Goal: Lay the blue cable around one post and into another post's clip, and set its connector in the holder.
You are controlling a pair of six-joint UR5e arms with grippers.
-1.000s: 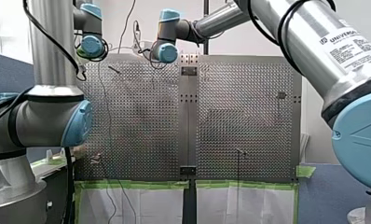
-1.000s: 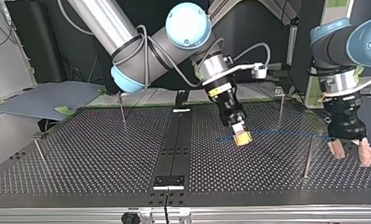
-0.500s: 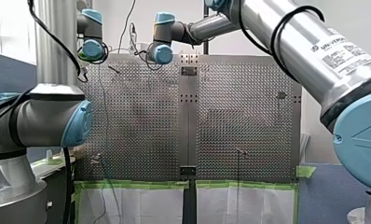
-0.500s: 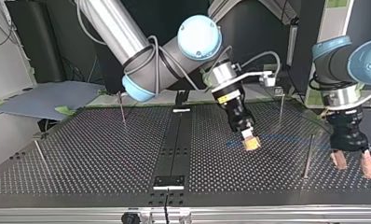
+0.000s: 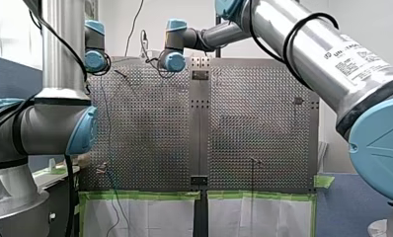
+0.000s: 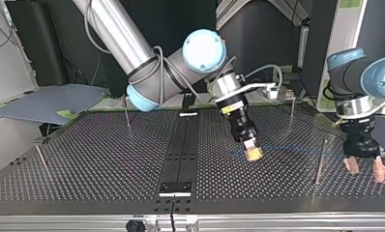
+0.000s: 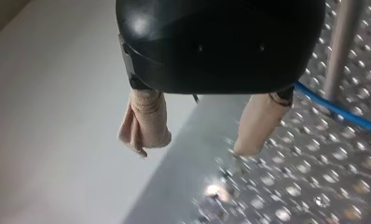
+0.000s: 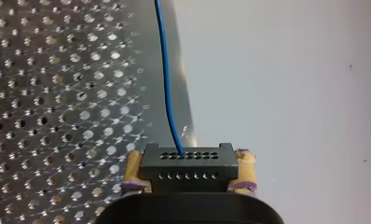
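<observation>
My right pincer point(image 6: 253, 153) stays clenched on the black connector point(image 8: 187, 167) and has come slightly nearer the top view's camera. The blue cable point(image 6: 297, 146) runs from it past a post point(image 6: 319, 162). My left pincer point(image 7: 196, 145) hangs released nearby, so the routing seems only begun.

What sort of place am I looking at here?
Probably a robotics lab: my left arm and my right arm work over a perforated table with thin posts, green tape along its edge.

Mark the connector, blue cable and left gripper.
connector point(image 8: 188, 163): right wrist view, middle of its black block.
blue cable point(image 8: 165, 88): right wrist view, stretch ahead of the connector.
left gripper point(image 7: 197, 142): left wrist view, midway between its fingertips.
</observation>
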